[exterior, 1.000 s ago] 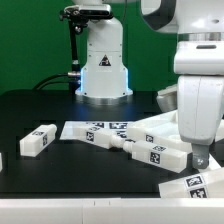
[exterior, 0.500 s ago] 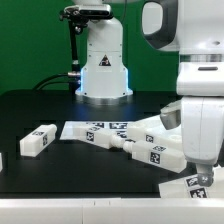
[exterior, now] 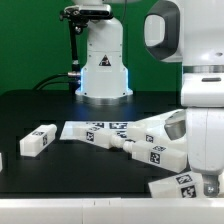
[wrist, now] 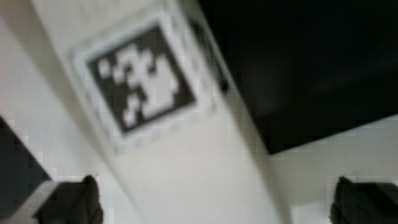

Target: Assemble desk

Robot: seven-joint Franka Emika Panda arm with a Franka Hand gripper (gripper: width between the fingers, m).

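Note:
A white square-section leg (exterior: 172, 186) with black-and-white tags lies at the front on the exterior view's right. My gripper (exterior: 208, 186) is low over it. In the wrist view the leg (wrist: 178, 140) fills the picture and runs between my two dark fingertips (wrist: 71, 203), which stand wide apart on either side of it. My gripper (wrist: 217, 202) is open and not pressing on the leg. A second leg (exterior: 150, 152) lies just behind. A third leg (exterior: 38, 140) lies at the left. The white tabletop (exterior: 158, 128) lies partly hidden behind my arm.
The marker board (exterior: 100, 132) lies flat in the middle of the black table. The robot's base (exterior: 103, 65) stands at the back. Another white part (exterior: 1, 160) shows at the left edge. My arm's bulk hides the right side.
My arm has come down over the front right leg, and the gripper is now lower around it. The leg appears slightly further left than before.

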